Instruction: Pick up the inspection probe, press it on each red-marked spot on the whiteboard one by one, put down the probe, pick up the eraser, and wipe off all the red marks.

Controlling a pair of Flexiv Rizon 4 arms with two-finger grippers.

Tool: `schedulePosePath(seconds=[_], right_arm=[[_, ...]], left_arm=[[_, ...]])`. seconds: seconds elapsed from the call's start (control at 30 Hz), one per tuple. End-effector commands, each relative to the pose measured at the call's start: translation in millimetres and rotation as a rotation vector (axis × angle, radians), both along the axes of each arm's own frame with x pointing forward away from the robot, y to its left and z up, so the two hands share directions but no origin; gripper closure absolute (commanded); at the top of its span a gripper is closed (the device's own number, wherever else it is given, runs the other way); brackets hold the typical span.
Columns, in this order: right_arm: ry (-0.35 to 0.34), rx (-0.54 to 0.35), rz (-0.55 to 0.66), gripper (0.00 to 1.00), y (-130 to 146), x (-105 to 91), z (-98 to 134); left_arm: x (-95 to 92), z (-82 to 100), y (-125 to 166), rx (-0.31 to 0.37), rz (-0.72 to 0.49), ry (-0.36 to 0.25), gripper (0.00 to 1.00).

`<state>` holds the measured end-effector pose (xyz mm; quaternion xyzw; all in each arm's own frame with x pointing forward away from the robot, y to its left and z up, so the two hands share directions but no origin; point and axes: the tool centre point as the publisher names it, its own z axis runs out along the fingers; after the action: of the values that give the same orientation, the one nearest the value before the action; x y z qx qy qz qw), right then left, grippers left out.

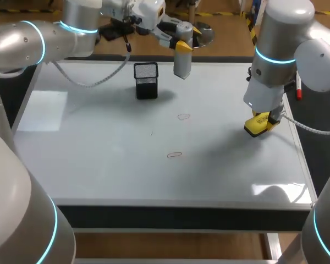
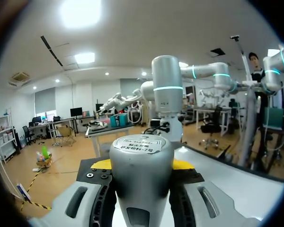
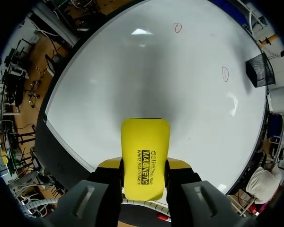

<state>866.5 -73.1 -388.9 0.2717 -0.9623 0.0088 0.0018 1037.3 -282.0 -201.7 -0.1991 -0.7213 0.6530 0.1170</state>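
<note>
My left gripper hangs above the whiteboard's far edge, shut on the grey cylindrical probe, which points down. In the left wrist view the probe fills the space between the yellow-tipped fingers. Over the board's right side, my right gripper is shut on the yellow eraser, held close to the surface. The eraser sticks out ahead of the right gripper. Two red ovals are drawn mid-board, one farther and one nearer; both marks lie left of the eraser.
A black mesh holder stands at the back of the board, just left of the probe; it also shows in the right wrist view. A red marker lies by the board's right edge.
</note>
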Motion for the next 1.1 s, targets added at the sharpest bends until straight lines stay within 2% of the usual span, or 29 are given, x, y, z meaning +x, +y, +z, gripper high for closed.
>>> schedulePosePath(seconds=[0.03,0.33,1.0,1.1], right_arm=[[0.001,-0.004,0.001,1.0,-0.2,0.4,0.5],[0.001,-0.004,0.001,1.0,-0.2,0.4,0.5],[0.001,-0.004,0.001,1.0,-0.2,0.4,0.5],[0.007,-0.033,0.042,1.0,7.1,2.6,1.7]], left_arm=[[11.5,-1.5,0.9,0.035,-0.291,0.028,1.0],[21.0,-8.2,2.3,0.038,-0.298,0.04,1.0],[21.3,-9.2,1.7,0.037,-0.302,0.043,1.0],[21.3,-9.2,1.7,0.037,-0.302,0.043,1.0]])
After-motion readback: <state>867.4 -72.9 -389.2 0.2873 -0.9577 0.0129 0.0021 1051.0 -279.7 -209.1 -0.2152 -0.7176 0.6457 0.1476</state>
